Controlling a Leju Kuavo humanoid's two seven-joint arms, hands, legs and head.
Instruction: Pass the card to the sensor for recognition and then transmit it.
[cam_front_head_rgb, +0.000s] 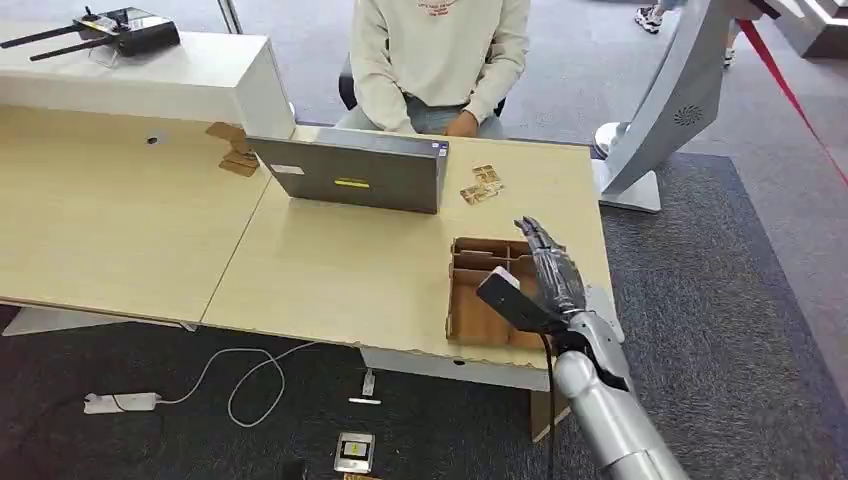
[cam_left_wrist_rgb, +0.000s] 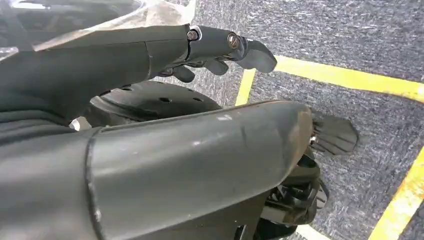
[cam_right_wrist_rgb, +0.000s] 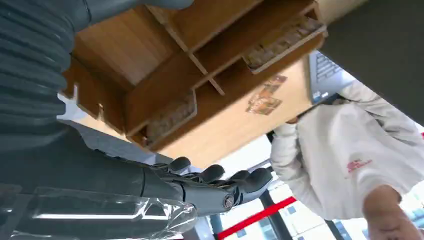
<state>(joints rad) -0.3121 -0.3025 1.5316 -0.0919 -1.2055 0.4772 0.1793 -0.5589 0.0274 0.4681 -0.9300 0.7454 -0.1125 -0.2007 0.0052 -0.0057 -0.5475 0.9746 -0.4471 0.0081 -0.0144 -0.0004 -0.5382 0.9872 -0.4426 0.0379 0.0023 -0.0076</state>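
Two patterned cards (cam_front_head_rgb: 482, 185) lie on the light wooden table (cam_front_head_rgb: 330, 270), just right of the grey laptop (cam_front_head_rgb: 352, 176); the right wrist view shows the cards (cam_right_wrist_rgb: 262, 100) too. My right hand (cam_front_head_rgb: 548, 268) hovers over a brown cardboard compartment box (cam_front_head_rgb: 478, 310) at the table's right end. Its fingers (cam_right_wrist_rgb: 220, 184) are stretched out flat and hold nothing. A small white piece (cam_front_head_rgb: 501, 275) shows by the thumb; I cannot tell what it is. My left hand (cam_left_wrist_rgb: 200, 50) hangs over the carpet with its fingers apart and nothing in them.
A person in a cream sweatshirt (cam_front_head_rgb: 440, 50) sits behind the laptop, hand (cam_front_head_rgb: 461, 124) at the table edge. A white counter (cam_front_head_rgb: 150, 80) carries a black controller (cam_front_head_rgb: 125, 25). A cable (cam_front_head_rgb: 240, 380) and a small device (cam_front_head_rgb: 354, 452) lie on the floor.
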